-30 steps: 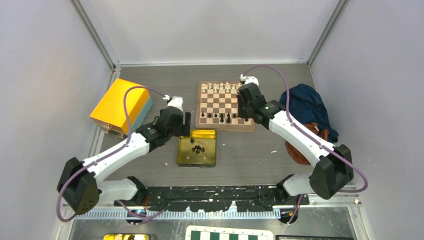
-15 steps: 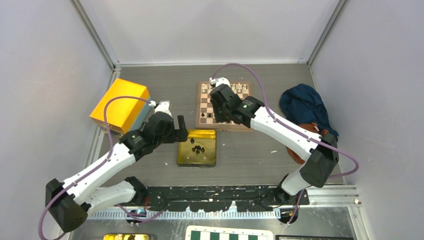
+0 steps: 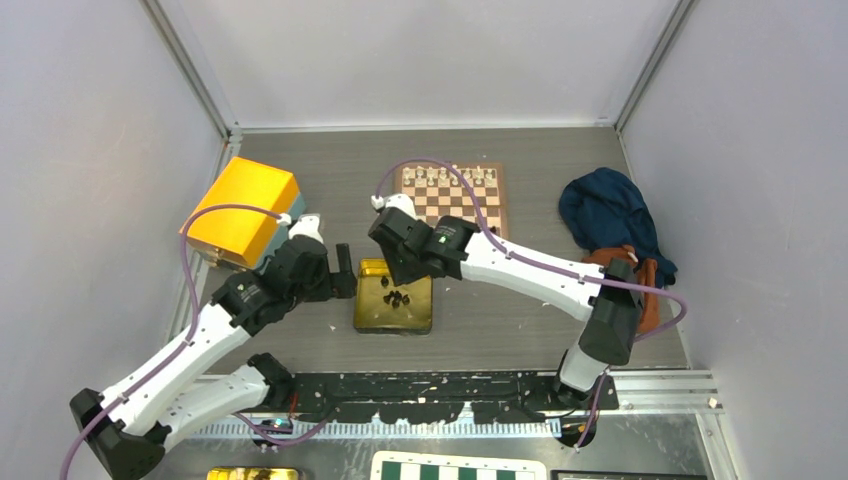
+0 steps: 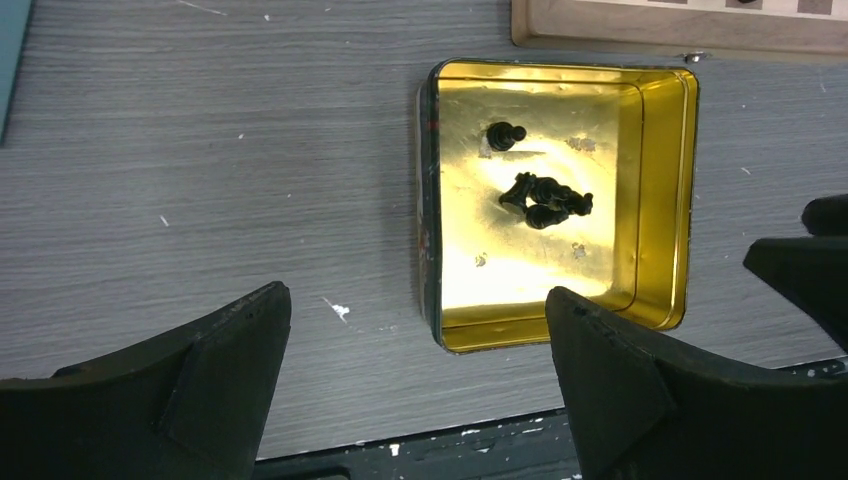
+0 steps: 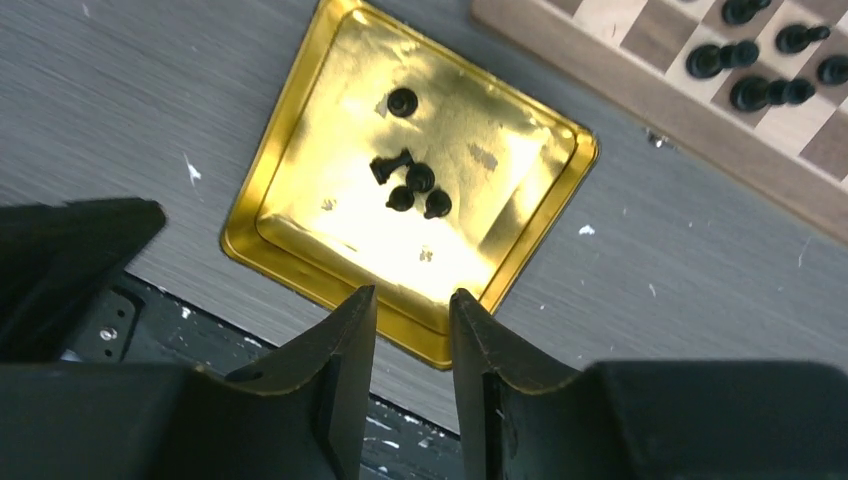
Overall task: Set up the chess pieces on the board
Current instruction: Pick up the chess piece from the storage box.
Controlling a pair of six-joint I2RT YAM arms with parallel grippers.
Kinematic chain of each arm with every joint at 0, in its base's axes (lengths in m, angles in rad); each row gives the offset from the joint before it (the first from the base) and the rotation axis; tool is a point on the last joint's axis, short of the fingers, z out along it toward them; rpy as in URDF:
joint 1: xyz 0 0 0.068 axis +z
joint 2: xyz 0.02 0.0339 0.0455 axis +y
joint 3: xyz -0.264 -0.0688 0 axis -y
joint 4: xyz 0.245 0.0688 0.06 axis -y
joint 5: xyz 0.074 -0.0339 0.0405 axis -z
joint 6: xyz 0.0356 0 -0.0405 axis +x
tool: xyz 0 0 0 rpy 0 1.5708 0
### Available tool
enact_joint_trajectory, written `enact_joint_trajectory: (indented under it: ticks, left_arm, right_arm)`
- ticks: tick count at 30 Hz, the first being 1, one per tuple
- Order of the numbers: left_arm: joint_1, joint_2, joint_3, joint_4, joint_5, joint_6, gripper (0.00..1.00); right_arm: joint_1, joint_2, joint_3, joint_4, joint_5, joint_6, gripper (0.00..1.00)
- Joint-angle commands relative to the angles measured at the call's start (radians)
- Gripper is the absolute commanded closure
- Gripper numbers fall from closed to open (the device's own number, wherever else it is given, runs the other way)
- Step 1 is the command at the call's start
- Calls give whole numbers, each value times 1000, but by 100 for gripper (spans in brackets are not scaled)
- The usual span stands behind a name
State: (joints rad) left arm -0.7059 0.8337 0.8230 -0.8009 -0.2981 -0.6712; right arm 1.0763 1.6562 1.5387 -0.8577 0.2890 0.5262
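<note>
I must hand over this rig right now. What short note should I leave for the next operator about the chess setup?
Left gripper: open wide, empty, beside the gold tin.
Right gripper: slightly open, empty, above the tin.
Done: white pieces line the far edge of the board; several black pieces stand near its near edge.
To do: about five loose black pieces lie in the tin; move them onto the board.

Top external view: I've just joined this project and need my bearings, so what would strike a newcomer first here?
The shiny gold tin in the middle of the scene, holding a few black chess pieces, grabs the eye, with the left hand and right hand both hovering by it, empty. Next comes the bright orange box at the left, then the wooden board behind the tin, cream-white pieces lining its far row.
</note>
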Motion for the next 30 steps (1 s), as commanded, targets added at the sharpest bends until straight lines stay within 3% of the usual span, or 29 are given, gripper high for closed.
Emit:
enact_joint_trajectory:
  ticks: [1,14,30]
  left_arm:
    - [-2,-29,53,-36,-40,30,0]
    - [-2,-21,38,-7,-36,64,0]
    - [-2,-67,25,-4,-16,113,0]
  right_arm:
    - [21,-34,-54,23,-3,83,61]
    - [37,-2,-152,120,-40,103,56]
    - [26,76,-188,178,-35,110,58]
